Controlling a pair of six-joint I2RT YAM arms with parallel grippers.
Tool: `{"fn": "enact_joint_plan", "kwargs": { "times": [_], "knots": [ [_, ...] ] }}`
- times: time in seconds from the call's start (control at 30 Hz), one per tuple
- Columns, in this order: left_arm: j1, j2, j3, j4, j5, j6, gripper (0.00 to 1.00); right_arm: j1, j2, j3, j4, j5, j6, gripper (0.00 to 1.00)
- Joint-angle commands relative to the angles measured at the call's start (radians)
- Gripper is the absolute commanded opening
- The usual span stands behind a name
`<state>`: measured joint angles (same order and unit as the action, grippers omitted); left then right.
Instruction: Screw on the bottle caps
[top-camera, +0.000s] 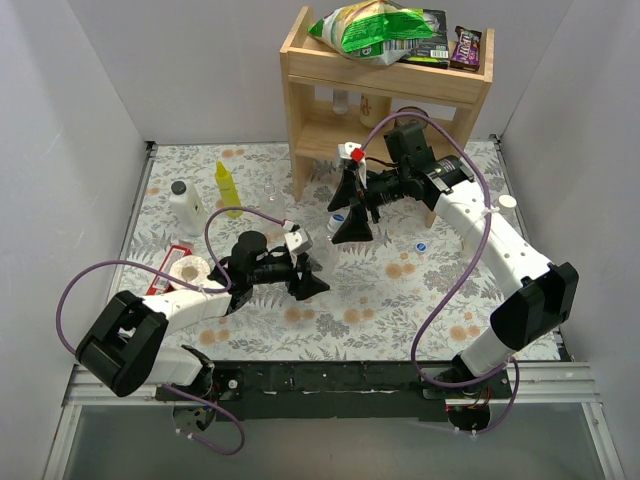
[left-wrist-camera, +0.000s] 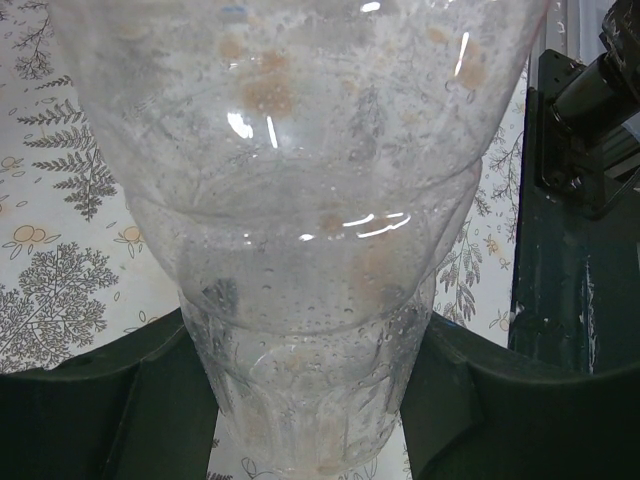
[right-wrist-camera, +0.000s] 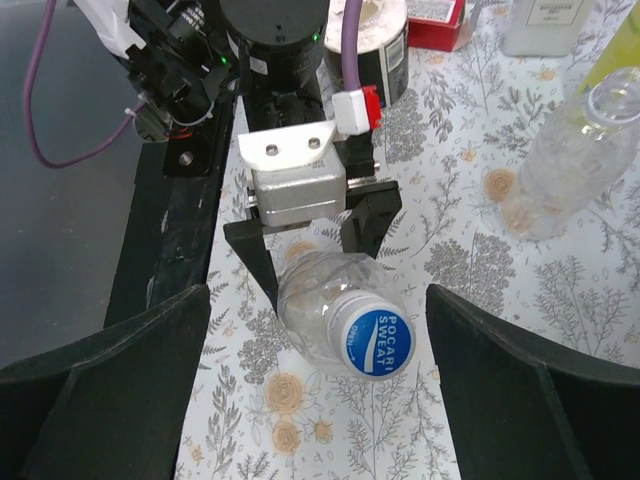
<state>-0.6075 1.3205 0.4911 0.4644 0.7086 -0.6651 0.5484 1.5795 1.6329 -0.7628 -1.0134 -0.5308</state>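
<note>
Roughly at the middle of the floral counter (top-camera: 470, 320), the left gripper (right-wrist-camera: 310, 250) is clamped narrow around the body of a clear bottle (right-wrist-camera: 320, 290), pads pressed against both sides. A blue Pocari Sweat cap (right-wrist-camera: 378, 342) sits on the neck, facing the right gripper (right-wrist-camera: 318, 300), whose jaws are spread wide and hold nothing, fingers clear of the bottle. A loose blue cap (top-camera: 421, 245) lies right of centre. A second clear bottle (right-wrist-camera: 570, 170), neck open, stands near the yellow squeeze bottle (top-camera: 228, 187).
</note>
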Motion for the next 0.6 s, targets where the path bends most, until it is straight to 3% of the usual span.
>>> {"fn": "enact_joint_plan", "kwargs": {
  "times": [0.0, 0.57],
  "knots": [
    [0.003, 0.006, 0.033, 0.039, -0.015, -0.021, 0.0, -0.001, -0.018, -0.025, -0.02, -0.008, -0.017, 0.95],
    [0.077, 0.023, 0.015, 0.108, -0.083, -0.154, 0.0, -0.001, -0.064, -0.08, -0.159, 0.139, -0.074, 0.92]
  ]
}}
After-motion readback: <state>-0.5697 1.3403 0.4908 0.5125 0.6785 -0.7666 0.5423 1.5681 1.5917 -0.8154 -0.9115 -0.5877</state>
